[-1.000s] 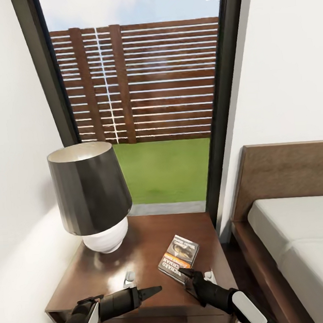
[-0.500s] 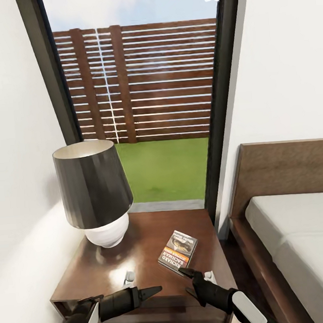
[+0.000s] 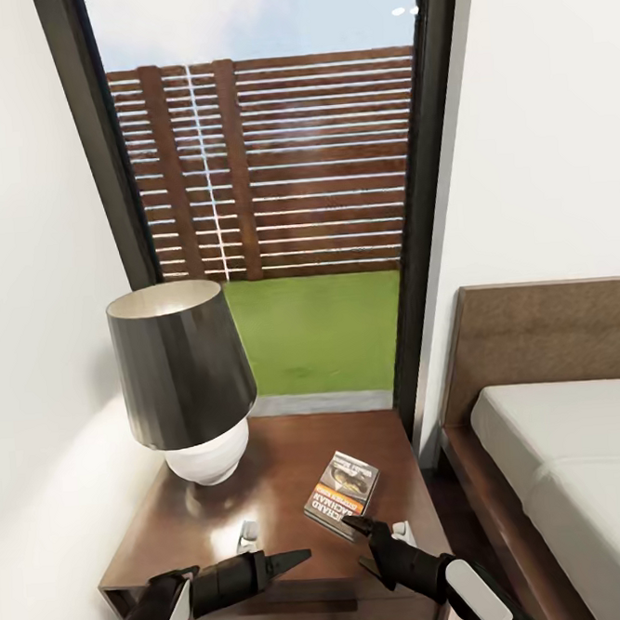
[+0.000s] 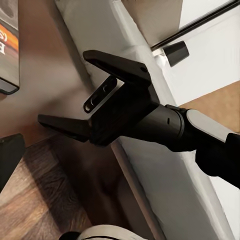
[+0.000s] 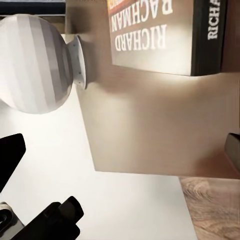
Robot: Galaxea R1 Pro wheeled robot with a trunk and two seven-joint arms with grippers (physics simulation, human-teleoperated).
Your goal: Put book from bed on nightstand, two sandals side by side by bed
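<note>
On the nightstand point(image 3: 269, 500), toward its right half, the book point(image 3: 343, 495) lies flat with its cover up, free of both my pincers. My right gripper point(image 3: 363, 541) sits just off the book's near corner, at about 5 o'clock from it, fingers spread apart and holding nothing; from my right wrist camera the book point(image 5: 165, 35) shows its "Richard Bachman" lettering and dark spine resting on the brown top. My left gripper point(image 3: 291, 561) hovers over the front edge of the nightstand, at about 7 o'clock from the book, and its fingers are apart. At roughly 10 o'clock from the book stands the lamp point(image 3: 187, 385) with its dark shade and white base. Off at 3 o'clock lies the bed point(image 3: 583, 456), with the window point(image 3: 282, 191) beyond at 12.
</note>
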